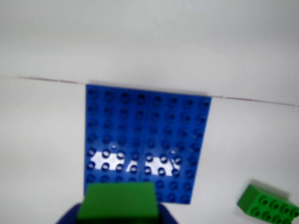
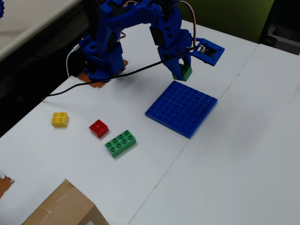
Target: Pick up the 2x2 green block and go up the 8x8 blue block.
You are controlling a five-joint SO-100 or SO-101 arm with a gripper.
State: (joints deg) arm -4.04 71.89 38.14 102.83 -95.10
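The small 2x2 green block (image 2: 183, 72) hangs in my blue gripper (image 2: 180, 71), held above the table just beyond the far corner of the 8x8 blue block (image 2: 182, 108) in the fixed view. In the wrist view the green block (image 1: 118, 201) fills the bottom centre between the blue fingers, my gripper (image 1: 117, 210) shut on it. The 8x8 blue block (image 1: 145, 135) lies flat ahead of it, with glare on its studs.
A longer green 2x4 brick (image 2: 121, 143) lies left of the plate in the fixed view and at the bottom right of the wrist view (image 1: 268, 205). A red brick (image 2: 99, 128) and a yellow brick (image 2: 59, 119) lie further left. A cardboard box (image 2: 61, 208) stands at the bottom.
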